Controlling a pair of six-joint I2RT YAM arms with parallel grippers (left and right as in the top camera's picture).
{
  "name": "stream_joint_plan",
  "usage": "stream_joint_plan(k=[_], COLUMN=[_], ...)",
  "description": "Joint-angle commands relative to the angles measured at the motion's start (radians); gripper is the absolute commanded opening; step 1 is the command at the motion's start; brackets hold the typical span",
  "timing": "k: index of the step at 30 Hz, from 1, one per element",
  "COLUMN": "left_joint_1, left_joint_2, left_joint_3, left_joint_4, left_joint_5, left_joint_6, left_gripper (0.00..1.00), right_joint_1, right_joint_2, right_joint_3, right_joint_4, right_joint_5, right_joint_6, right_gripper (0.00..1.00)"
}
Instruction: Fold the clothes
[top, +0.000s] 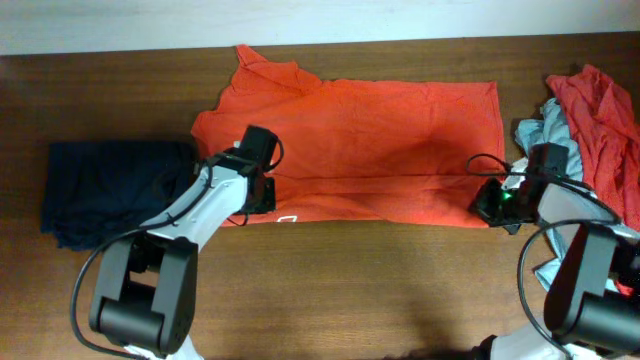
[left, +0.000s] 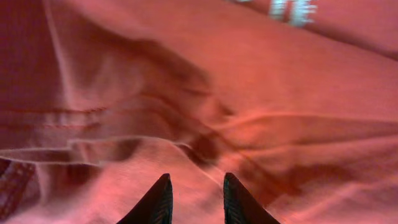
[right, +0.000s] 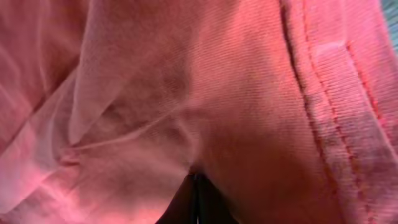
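I am looking down on the brown wooden worktop (top: 330, 280). The orange-red soft knit T-shirt (top: 380, 140) lies flat across its middle. Its long axis runs from 9 o'clock to 3 o'clock, with the stitched hem (top: 496, 150) as the straight edge at 3 o'clock and the shoulder end at 9 o'clock. One sleeve (top: 262, 68) pokes out toward 11 o'clock. A small white print (top: 288, 218) shows on the edge nearest me, at about 7 o'clock on the shirt.

My left tool (top: 258, 195) sits just over the shirt's 8 o'clock corner, just beside that print. On its wrist camera the two dark fingertips (left: 158, 202) stand a little apart, held just above rumpled orange-red cloth that shows through the gap. They do not nip it.

My right tool (top: 490, 203) is at the shirt's 4 o'clock corner, by the hem. On its wrist camera the fingers (right: 186, 202) are pressed together, and creases in the cloth run into their tip, so it is pinching the shirt close to the double-stitched hem.

A dark navy soft T-shirt (top: 110, 185) lies bunched at 9 o'clock, touching the orange-red one. At 3 o'clock a crumpled red soft T-shirt (top: 600, 120) and a grey-blue soft T-shirt (top: 556, 130) lie heaped together, just beside the right arm.
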Motion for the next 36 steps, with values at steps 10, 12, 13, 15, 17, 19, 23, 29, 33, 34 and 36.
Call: stream_joint_plan(k=[10, 12, 13, 15, 17, 19, 23, 29, 33, 34, 36], left_joint_1=[0.113, 0.114, 0.114, 0.114, 0.114, 0.114, 0.114, 0.113, 0.114, 0.114, 0.114], left_joint_2=[0.110, 0.109, 0.109, 0.109, 0.109, 0.109, 0.105, 0.080, -0.031, -0.068, -0.158], left_joint_3=[-0.005, -0.005, -0.005, -0.005, -0.005, -0.005, -0.005, -0.005, -0.005, -0.005, -0.005], left_joint_4=[0.000, -0.014, -0.026, -0.058, -0.110, -0.156, -0.219, -0.284, -0.277, -0.278, -0.278], left_joint_5=[-0.012, -0.016, -0.016, -0.015, -0.015, -0.010, 0.044, 0.124, 0.104, 0.098, 0.098], left_joint_6=[-0.002, 0.002, 0.002, 0.001, -0.027, -0.074, -0.130, -0.130, -0.094, -0.090, -0.082], left_gripper=[0.25, 0.24, 0.23, 0.21, 0.19, 0.15, 0.10, 0.07, 0.08, 0.08, 0.12], right_joint_1=[0.005, 0.005, 0.005, 0.005, 0.005, 0.005, 0.005, 0.005, 0.005, 0.005, 0.005], right_joint_2=[0.021, 0.021, 0.021, 0.021, 0.021, 0.020, 0.019, 0.015, -0.040, -0.066, -0.124], right_joint_3=[0.013, 0.013, 0.013, 0.013, 0.013, 0.013, 0.013, 0.013, 0.013, 0.013, 0.014], right_joint_4=[-0.083, -0.100, -0.113, -0.142, -0.196, -0.235, -0.294, -0.317, -0.289, -0.286, -0.290], right_joint_5=[0.401, 0.409, 0.414, 0.428, 0.471, 0.494, 0.528, 0.530, 0.413, 0.372, 0.312], right_joint_6=[0.118, 0.118, 0.118, 0.121, 0.158, 0.170, 0.197, 0.196, 0.118, 0.098, 0.075], right_gripper=[0.04, 0.04, 0.04, 0.04, 0.04, 0.04, 0.04, 0.04, 0.09, 0.11, 0.21])
